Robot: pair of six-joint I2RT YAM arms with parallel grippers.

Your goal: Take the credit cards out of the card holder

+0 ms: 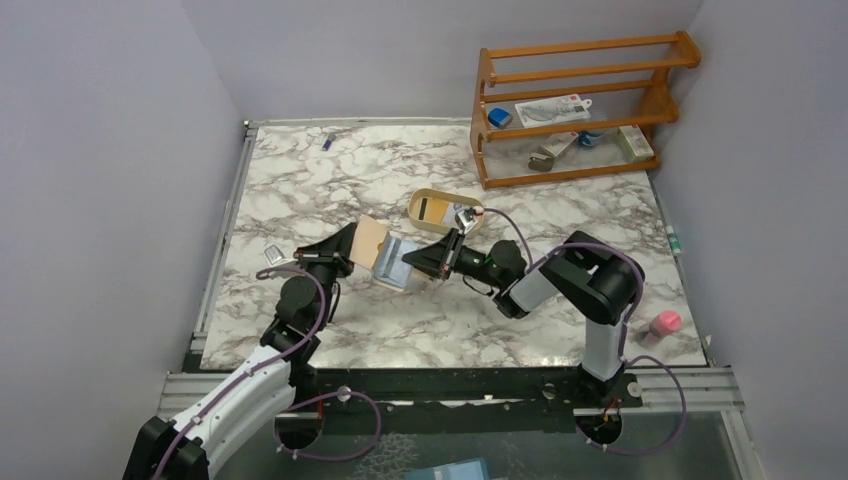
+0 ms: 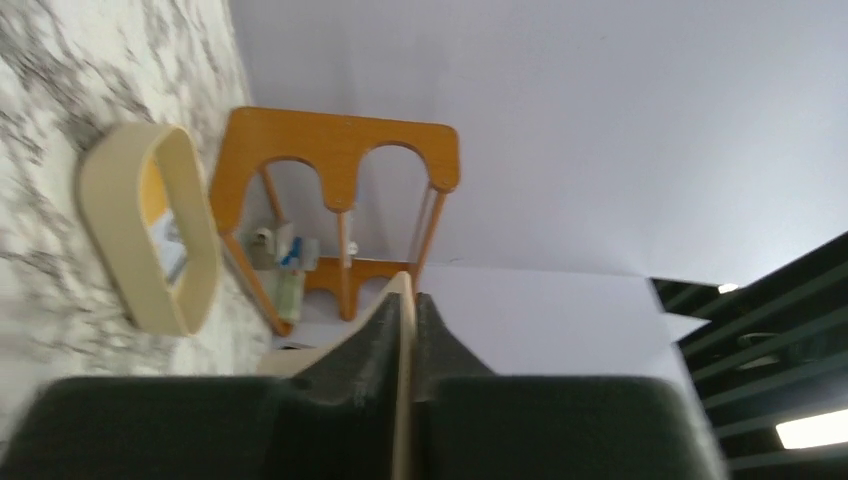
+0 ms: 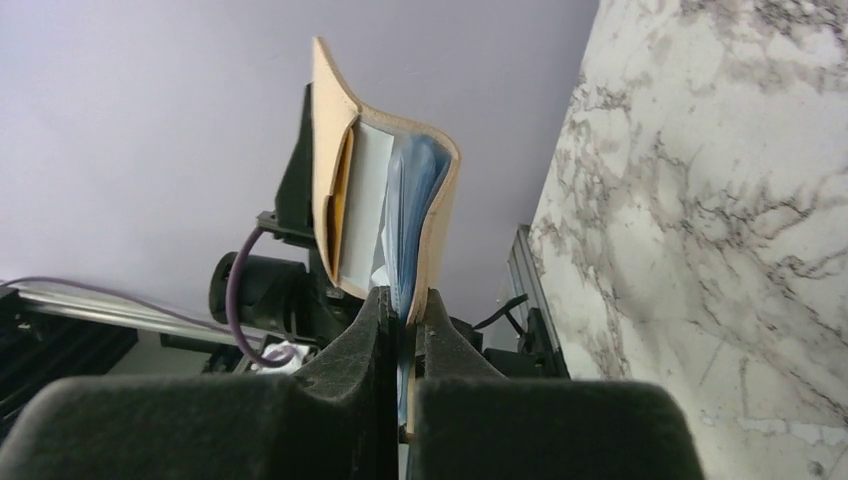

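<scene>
Arms: 2, w/ 2 hands: left hand [image 1: 352, 243], right hand [image 1: 428, 262]. Card holder [image 1: 372, 240]: 1. Oval tray [image 1: 415, 203]: 1, just far of ctr. Credit cards: 1 yellow-orange, 1 grey-white card in tray; any in the holder too tucked in to count. Wooden rack [image 1: 580, 48]: 1, far right, approx 5 small items on it, too blurry for exact no. Loose bits on table [image 1: 420, 330]: 1 small blue thing [image 1: 328, 140] far left, 1 pink thing [image 1: 665, 323] near right.
</scene>
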